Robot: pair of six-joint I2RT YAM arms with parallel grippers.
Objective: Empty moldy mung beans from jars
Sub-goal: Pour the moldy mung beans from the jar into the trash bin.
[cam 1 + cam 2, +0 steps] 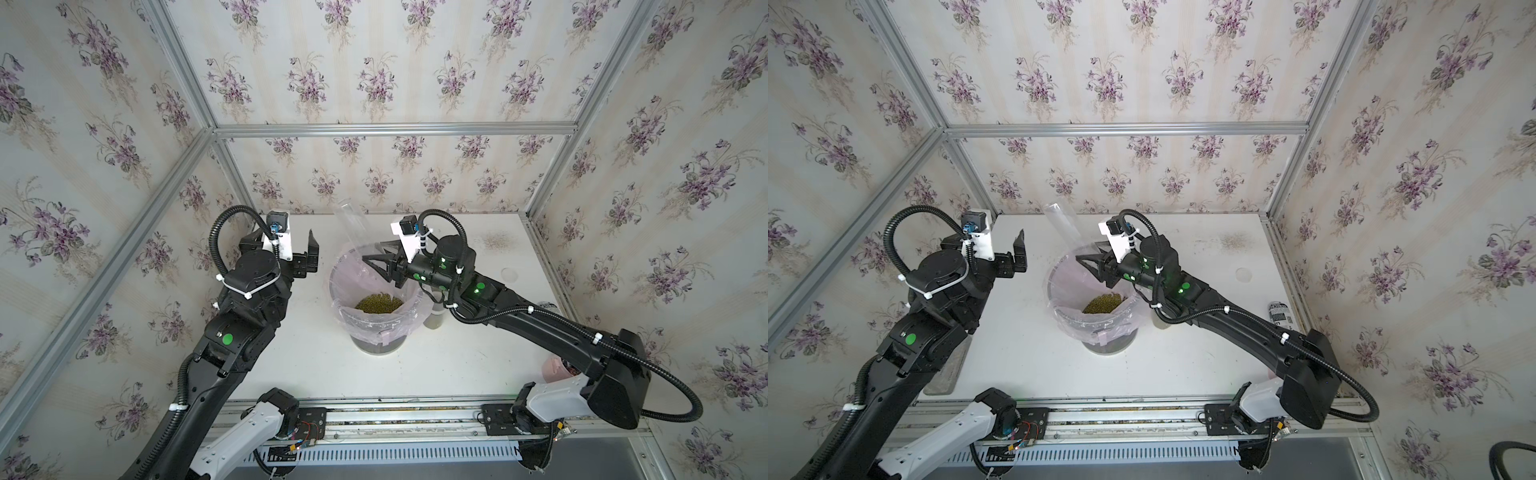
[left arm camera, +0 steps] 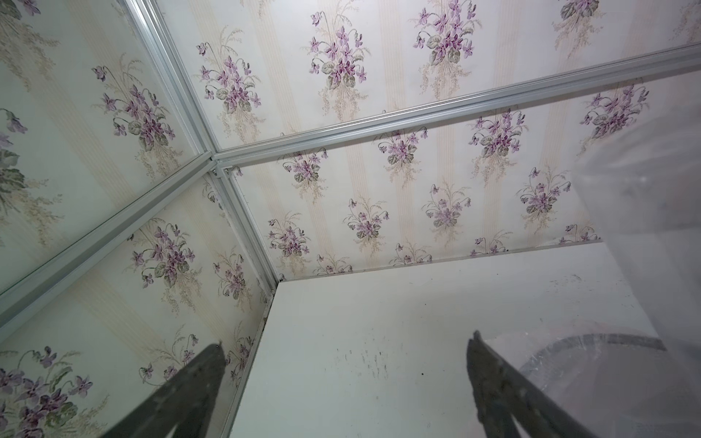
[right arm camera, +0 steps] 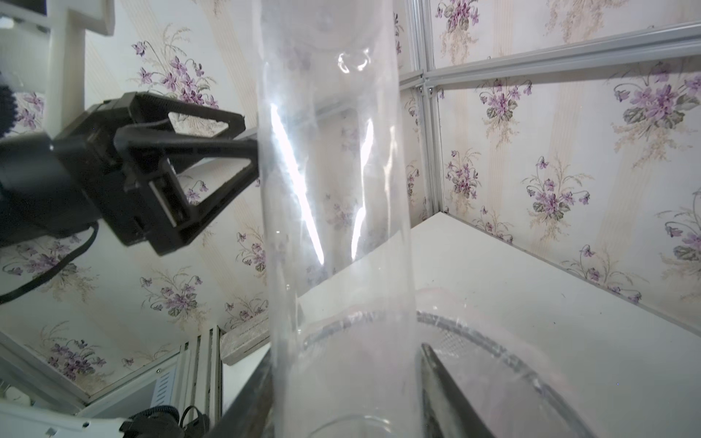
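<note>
The right hand (image 1: pixel 371 253) is closed on a tall clear jar (image 1: pixel 351 226) near its mouth. In the right wrist view one finger (image 3: pixel 451 394) lies against the side of the jar (image 3: pixel 333 189). The jar is tilted, with its mouth down inside the rim of a bin (image 1: pixel 376 347) at the middle of the counter (image 1: pixel 311 365) and its closed end raised toward the back wall. Its wall is see-through, and the flowered wallpaper shows through it.

The bin is lined with a thin pink bag (image 1: pixel 345 270). The mung beans (image 1: pixel 378 302) lie as a yellowish-green grainy heap at the bottom of this liner, below the jar's mouth; both top views show them (image 1: pixel 1104 301).

The left hand (image 2: pixel 344 354) hangs beside the bin on its left, apart from it, with its two fingers spread wide and nothing between them. From the right wrist view the same hand (image 3: pixel 242 149) shows just beside the held jar; whether it touches the jar cannot be told.

A smaller jar (image 1: pixel 434 320) stands just beside the bin on the right, partly hidden under the right arm; its lower part looks greenish. A round whitish lid (image 1: pixel 509 274) lies flat on the counter farther right. Near the right wall stand a black-and-white printed can (image 1: pixel 1280 313) and a pink cup (image 1: pixel 555 370), both partly covered by the arm.
</note>
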